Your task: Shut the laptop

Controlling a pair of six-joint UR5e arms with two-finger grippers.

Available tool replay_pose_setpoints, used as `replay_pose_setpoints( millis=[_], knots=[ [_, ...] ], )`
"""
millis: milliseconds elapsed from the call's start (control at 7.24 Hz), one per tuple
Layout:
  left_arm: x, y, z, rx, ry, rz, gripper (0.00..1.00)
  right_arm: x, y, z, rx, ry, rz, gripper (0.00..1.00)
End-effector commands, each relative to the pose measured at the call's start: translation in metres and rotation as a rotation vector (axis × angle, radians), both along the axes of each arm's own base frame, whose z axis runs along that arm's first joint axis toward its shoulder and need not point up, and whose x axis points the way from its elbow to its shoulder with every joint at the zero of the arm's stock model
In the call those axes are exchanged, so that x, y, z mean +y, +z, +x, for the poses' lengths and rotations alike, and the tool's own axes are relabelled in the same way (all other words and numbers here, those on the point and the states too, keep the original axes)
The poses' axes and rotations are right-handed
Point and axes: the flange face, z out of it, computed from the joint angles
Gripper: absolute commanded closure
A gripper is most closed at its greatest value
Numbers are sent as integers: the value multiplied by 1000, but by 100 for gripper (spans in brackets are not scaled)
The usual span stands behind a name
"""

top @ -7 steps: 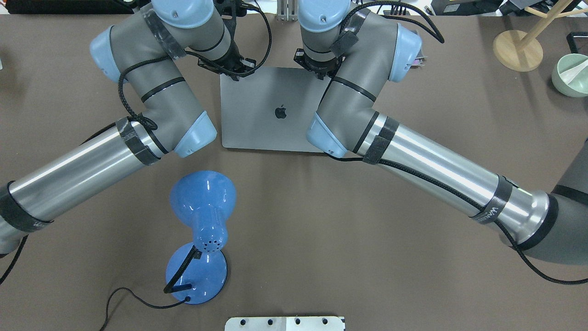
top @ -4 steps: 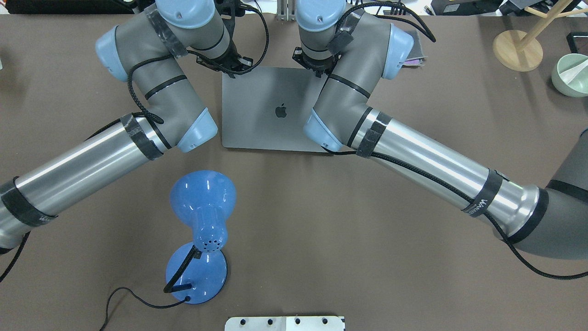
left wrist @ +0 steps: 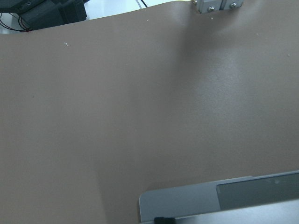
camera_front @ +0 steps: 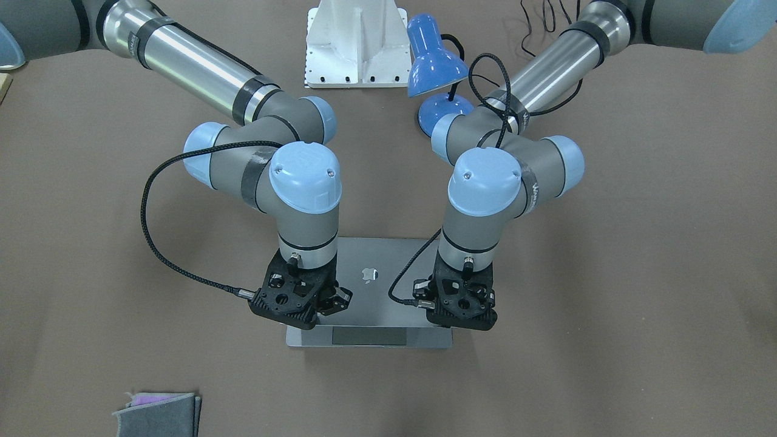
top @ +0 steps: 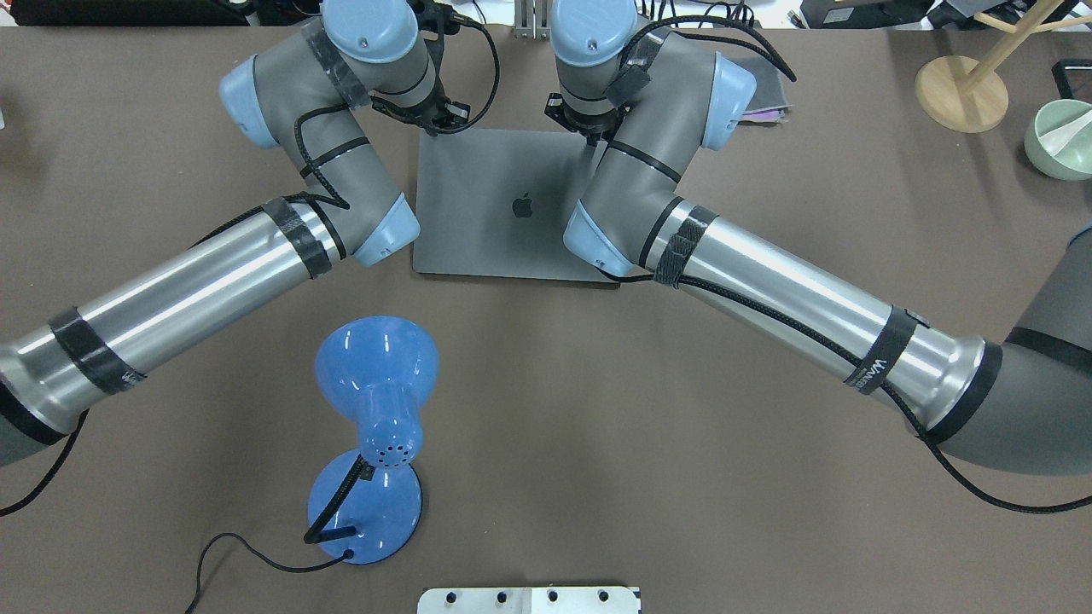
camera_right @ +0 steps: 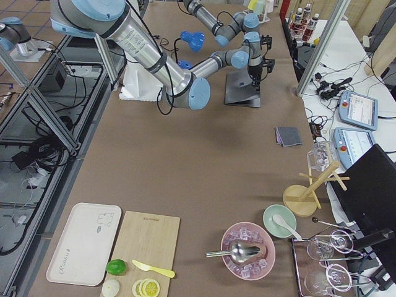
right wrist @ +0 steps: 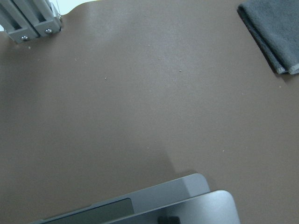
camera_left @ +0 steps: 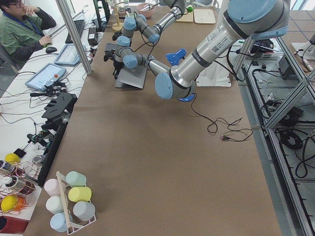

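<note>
The silver-grey laptop (top: 503, 230) lies at the far middle of the table, lid with apple logo facing up and almost down. A strip of its base with the trackpad (camera_front: 370, 335) still shows beyond the lid's edge. My left gripper (top: 439, 119) rests on the lid's far left corner and my right gripper (top: 589, 128) on its far right corner. In the front view the left gripper (camera_front: 461, 306) and the right gripper (camera_front: 303, 303) point straight down onto the lid. Each wrist view shows one dark tip on the lid edge (left wrist: 161, 220) (right wrist: 168, 219), so both look shut.
A blue desk lamp (top: 375, 401) with its cable stands near the robot's side, left of centre. A folded grey cloth (top: 763, 94) lies right of the laptop at the far edge. A wooden stand (top: 960, 94) and a green bowl (top: 1058, 141) are far right.
Both wrists have moved down and away from the robot with the lid, which now lies lower and darker. The left elbow has swung inward toward the laptop.
</note>
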Motion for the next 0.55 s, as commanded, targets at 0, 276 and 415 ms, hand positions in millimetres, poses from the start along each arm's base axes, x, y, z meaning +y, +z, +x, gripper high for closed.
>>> replay_pose_setpoints(
  millis=[0,276,415],
  knots=[
    [-10,20,13,-28,15,4,100,-6,12,-9,2,-3,0,100],
    [-10,33,24,-62,6,4,100,-14,21,-25,1,-8,2,100],
    [-5,38,33,-78,6,8,100,-12,31,-32,7,-16,-4,100]
  ],
)
